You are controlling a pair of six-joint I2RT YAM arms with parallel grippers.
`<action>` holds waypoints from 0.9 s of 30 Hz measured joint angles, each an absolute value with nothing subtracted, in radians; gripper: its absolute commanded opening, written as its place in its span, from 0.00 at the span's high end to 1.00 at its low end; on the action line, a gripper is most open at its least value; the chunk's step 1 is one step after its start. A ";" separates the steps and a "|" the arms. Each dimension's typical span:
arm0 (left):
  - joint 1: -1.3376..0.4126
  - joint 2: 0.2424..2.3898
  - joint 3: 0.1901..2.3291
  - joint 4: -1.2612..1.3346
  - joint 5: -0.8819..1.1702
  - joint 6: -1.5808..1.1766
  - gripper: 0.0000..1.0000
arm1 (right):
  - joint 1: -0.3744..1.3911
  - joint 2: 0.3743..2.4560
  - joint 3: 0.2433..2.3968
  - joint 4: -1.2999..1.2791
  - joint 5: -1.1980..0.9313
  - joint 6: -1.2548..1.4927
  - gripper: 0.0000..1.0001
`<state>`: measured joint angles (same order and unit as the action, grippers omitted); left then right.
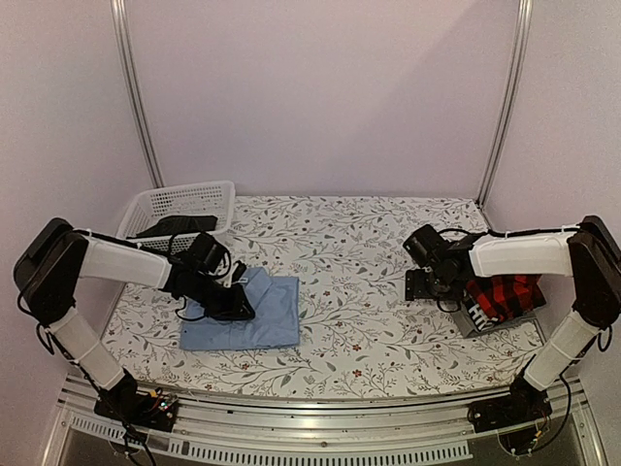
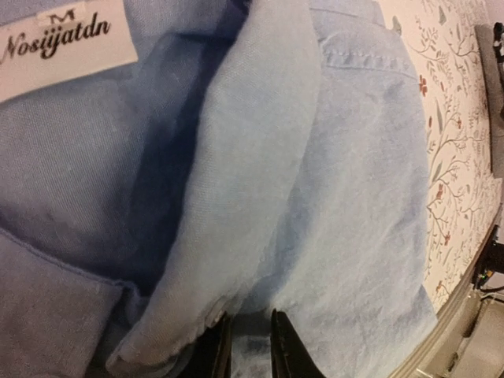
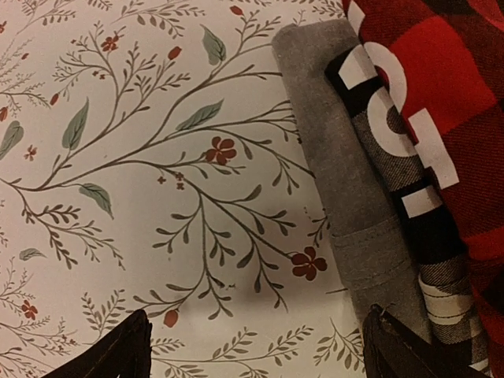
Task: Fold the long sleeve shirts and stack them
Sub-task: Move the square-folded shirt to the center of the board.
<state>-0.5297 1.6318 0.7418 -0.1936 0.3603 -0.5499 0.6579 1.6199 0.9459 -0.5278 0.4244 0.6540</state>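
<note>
The light blue shirt (image 1: 254, 316) lies folded on the left of the table and fills the left wrist view (image 2: 346, 197), its collar label (image 2: 63, 39) at the top left. My left gripper (image 1: 236, 304) rests on it, jaws nearly closed (image 2: 248, 346) with blue cloth between them at the collar's edge. The red-and-black plaid shirt (image 1: 505, 291) with white lettering lies on the grey shirt at the right. My right gripper (image 1: 425, 284) is open and empty (image 3: 256, 350) over the bare tablecloth. Its right fingertip (image 3: 394, 342) is at the grey shirt's edge (image 3: 339, 157), beside the plaid (image 3: 457, 79).
A white lattice basket (image 1: 179, 197) stands at the back left with a dark item (image 1: 179, 225) inside. The floral tablecloth (image 1: 349, 252) covers the table. Metal poles rise at both back corners. A metal rail runs along the near edge.
</note>
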 measured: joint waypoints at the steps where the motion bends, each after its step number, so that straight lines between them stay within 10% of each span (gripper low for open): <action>1: -0.530 1.626 0.742 -0.208 0.355 -0.548 0.81 | 0.647 1.618 0.934 -0.533 0.428 0.653 0.13; 27: -0.568 1.507 0.924 -0.414 0.371 -0.524 0.79 | 0.556 1.715 0.904 -0.601 0.543 0.654 0.68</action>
